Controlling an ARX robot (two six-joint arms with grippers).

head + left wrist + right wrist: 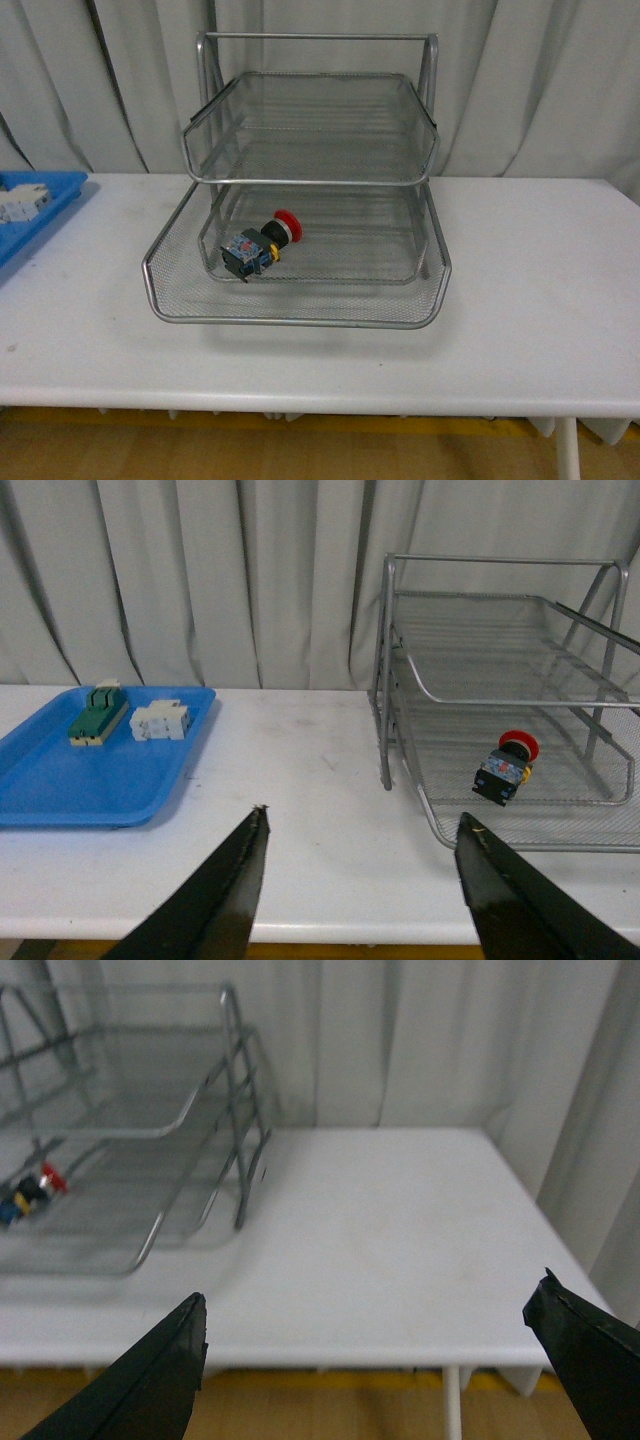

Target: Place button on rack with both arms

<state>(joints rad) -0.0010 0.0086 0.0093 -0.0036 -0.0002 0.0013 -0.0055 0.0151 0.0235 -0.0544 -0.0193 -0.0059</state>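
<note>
The button [258,243], with red cap, yellow collar and dark body, lies on its side in a lower tier of the silver wire-mesh rack [300,315], left of centre. It also shows in the left wrist view [506,767] and small in the right wrist view [32,1193]. The rack [470,695] stands on the white table, its lowest tier pulled forward. My left gripper [362,835] is open and empty, well above the table's front edge, left of the rack. My right gripper [368,1312] is open and empty, right of the rack [190,1110]. Neither arm shows in the front view.
A flat blue tray [60,780] at the table's left holds a green-and-cream block [97,716] and a white blocky component [160,721]; it shows at the left edge in the front view [45,205]. Grey curtains hang behind. The table's right end [520,1210] drops to the floor.
</note>
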